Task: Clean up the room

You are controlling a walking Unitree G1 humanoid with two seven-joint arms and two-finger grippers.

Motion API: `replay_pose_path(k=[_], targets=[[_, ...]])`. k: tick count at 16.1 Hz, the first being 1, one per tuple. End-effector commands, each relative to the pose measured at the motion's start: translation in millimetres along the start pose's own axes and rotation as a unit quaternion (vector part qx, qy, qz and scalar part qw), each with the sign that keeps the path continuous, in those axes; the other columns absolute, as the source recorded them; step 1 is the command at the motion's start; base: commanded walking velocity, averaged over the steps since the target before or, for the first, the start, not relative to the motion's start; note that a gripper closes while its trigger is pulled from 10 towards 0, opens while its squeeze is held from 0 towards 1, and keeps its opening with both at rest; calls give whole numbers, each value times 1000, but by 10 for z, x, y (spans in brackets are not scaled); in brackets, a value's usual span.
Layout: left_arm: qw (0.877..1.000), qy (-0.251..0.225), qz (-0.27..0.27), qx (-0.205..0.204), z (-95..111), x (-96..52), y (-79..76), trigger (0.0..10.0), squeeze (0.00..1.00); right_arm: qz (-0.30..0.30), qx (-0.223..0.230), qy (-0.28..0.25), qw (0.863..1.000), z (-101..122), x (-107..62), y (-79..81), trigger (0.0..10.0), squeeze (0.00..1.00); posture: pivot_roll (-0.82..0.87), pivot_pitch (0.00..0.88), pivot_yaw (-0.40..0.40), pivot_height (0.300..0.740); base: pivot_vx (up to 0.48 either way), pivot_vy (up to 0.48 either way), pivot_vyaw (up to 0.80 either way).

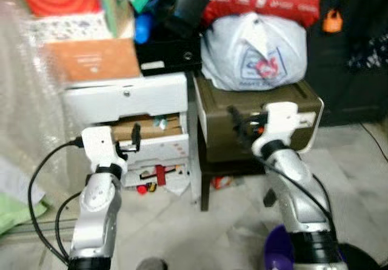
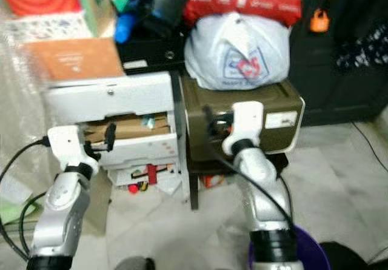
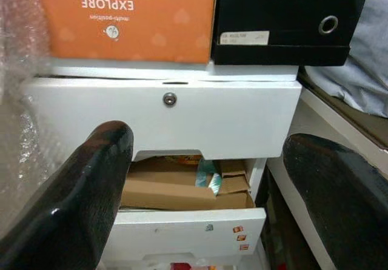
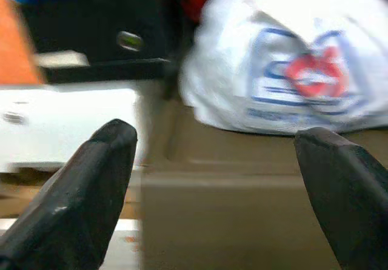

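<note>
Two claws up, both spread wide, holding nothing. Left gripper (image 3: pixel 200 185) faces white drawer unit (image 1: pixel 130 100); cardboard scraps (image 3: pixel 176 185) jammed in its half-open middle drawer. Right gripper (image 4: pixel 212 191) faces brown cabinet (image 1: pixel 254 115), white plastic bag (image 1: pixel 253 51) on top. Step, I judge: approach, choosing target. Next: reach left toward cardboard.

Cardboard (image 3: pixel 176 188) crams the open white drawer (image 3: pixel 182 233), leaving little gap under the shut drawer (image 3: pixel 170 121) above. A white bag (image 1: pixel 254 51) sits on top of the brown cabinet (image 1: pixel 221 115). The floor (image 1: pixel 212 233) in front lies mostly bare.
</note>
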State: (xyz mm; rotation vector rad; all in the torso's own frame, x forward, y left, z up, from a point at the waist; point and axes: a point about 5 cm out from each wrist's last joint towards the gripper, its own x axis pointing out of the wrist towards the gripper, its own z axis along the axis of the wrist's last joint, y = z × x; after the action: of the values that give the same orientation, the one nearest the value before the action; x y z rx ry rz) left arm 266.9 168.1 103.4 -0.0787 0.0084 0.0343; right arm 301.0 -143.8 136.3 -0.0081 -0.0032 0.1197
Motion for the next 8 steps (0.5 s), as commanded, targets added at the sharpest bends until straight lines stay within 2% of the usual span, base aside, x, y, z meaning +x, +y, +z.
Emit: replay_pose_path(k=[1, 2, 3, 6, 8], targets=[[1000, -1, 3, 7, 20, 14, 39, 10000, 0, -24, -35, 1, 999, -5, 32, -12, 10000, 0, -151, 0, 5, 740, 0, 0, 0], [1000, -1, 2, 6, 22, 13, 39, 10000, 0, -20, -46, -8, 999, -9, 25, 8, 10000, 0, -151, 0, 5, 740, 0, 0, 0], [1000, -1, 1, 5, 21, 13, 39, 10000, 0, -16, -31, 5, 999, -38, 16, 19, 10000, 0, -151, 0, 5, 740, 0, 0, 0], [1000, -3, -1, 4, 25, 12, 32, 10000, 0, -31, -60, 9, 998, -46, 8, -16, 10000, 0, -155, 0, 6, 740, 0, 0, 0], [1000, -2, -5, 7, 24, 13, 27, 10000, 0, -17, -26, 6, 999, -49, 1, -12, 10000, 0, -151, 0, 4, 740, 0, 0, 0]])
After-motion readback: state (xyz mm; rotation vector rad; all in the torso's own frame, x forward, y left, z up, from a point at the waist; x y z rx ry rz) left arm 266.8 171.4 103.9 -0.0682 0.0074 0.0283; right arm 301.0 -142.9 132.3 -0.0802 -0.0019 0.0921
